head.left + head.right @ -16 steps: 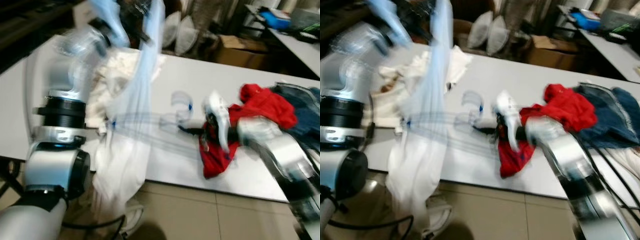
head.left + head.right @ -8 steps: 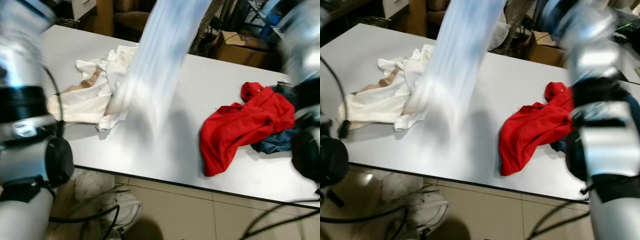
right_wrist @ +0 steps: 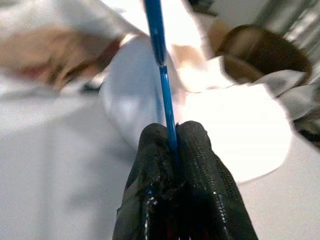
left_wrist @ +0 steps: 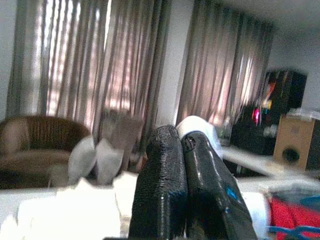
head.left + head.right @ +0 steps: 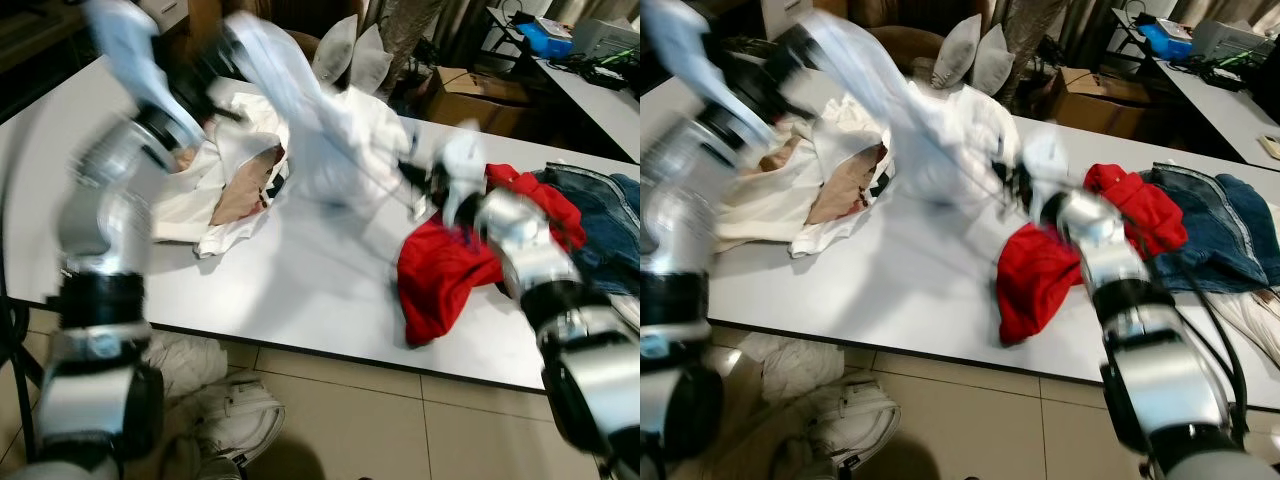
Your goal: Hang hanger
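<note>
A white garment (image 5: 340, 140) stretches over the grey table (image 5: 300, 290) between my two grippers, blurred by motion. My left gripper (image 5: 222, 75) is raised at the far left, fingers pressed together (image 4: 181, 137) on the garment's upper end. My right gripper (image 5: 415, 180) sits by the garment's other end near the table's middle. In the right wrist view that gripper (image 3: 172, 135) is shut on a thin blue hanger rod (image 3: 162, 75) that runs up in front of the white cloth and out of the picture. More of the hanger shows, blurred, in the left wrist view.
A red garment (image 5: 450, 270) lies at the table's front right, with blue jeans (image 5: 600, 220) beyond it. A heap of white and tan clothes (image 5: 220, 190) lies at the left. White clothes (image 5: 235, 415) rest on the floor. Pillows (image 5: 355, 55) and a cardboard box (image 5: 470, 95) stand behind.
The view has swung about between frames. The garment, held high and hanging down half a second ago, now stretches in the air between the two grippers; the left arm has come down and the right has risen a little.
</note>
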{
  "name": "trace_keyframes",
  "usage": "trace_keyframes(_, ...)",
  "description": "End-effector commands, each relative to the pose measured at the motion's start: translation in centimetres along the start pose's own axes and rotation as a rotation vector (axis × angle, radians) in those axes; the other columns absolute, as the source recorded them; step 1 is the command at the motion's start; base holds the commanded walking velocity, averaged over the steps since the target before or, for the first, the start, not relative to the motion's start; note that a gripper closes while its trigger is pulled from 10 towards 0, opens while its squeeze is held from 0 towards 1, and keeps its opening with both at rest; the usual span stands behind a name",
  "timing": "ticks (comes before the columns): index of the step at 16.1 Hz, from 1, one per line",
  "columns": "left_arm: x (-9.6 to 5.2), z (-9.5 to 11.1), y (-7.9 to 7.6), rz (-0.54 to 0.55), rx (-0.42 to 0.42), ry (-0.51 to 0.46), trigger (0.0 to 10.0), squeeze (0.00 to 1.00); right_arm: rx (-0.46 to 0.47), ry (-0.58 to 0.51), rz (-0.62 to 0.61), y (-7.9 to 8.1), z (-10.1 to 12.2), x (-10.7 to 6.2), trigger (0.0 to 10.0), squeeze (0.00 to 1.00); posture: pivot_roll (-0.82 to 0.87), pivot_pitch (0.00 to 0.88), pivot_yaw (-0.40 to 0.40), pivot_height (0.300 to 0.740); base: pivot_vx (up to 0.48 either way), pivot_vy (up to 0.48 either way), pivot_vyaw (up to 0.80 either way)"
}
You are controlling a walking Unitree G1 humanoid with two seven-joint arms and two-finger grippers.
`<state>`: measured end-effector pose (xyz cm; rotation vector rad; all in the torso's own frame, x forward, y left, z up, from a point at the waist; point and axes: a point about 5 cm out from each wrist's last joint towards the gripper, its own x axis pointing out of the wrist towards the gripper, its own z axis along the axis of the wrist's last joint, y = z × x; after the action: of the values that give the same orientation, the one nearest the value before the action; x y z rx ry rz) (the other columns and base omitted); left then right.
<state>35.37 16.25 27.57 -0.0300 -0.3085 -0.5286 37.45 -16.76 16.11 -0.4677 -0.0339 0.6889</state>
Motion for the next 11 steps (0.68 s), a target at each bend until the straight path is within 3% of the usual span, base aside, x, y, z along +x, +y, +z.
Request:
trace_keyframes(1, 0.1, -1.7, -1.1, -0.021, 0.01, 0.081, 10.0, 0.0, -0.02, 0.005, 0.036, 0.0, -0.3, -0.6, 10.0, 0.0, -0.02, 0.0, -0.114, 0.74, 0.0, 0.0, 0.0)
trace_keyframes(3, -0.7, -5.6, -2.2, -0.014, 0.052, 0.215, 10.0, 0.0, -0.009, 0.065, 0.223, 2.6, -3.0, -2.6, 10.0, 0.0, -0.03, 0.0, -0.109, 0.74, 0.0, 0.0, 0.0)
trace_keyframes(5, -0.7, -6.3, -1.5, 0.05, 0.086, 0.234, 10.0, 0.0, 0.029, 0.066, 0.358, 3.7, -3.3, -4.1, 10.0, 0.0, -0.04, 0.0, -0.101, 0.74, 0.0, 0.0, 0.0)
trace_keyframes(8, -1.3, -6.4, 2.7, 0.272, 0.231, 0.28, 10.0, 0.0, 0.063, 0.109, 0.587, 5.0, -2.8, -7.2, 10.0, 0.0, -0.04, 0.0, -0.097, 0.74, 0.0, 0.0, 0.0)
trace_keyframes(11, -2.7, -6.0, 4.9, 0.303, 0.339, 0.323, 10.0, 0.0, 0.091, 0.128, 0.619, 4.0, -1.6, -9.4, 10.0, 0.0, -0.05, 0.0, -0.09, 0.74, 0.0, 0.0, 0.0)
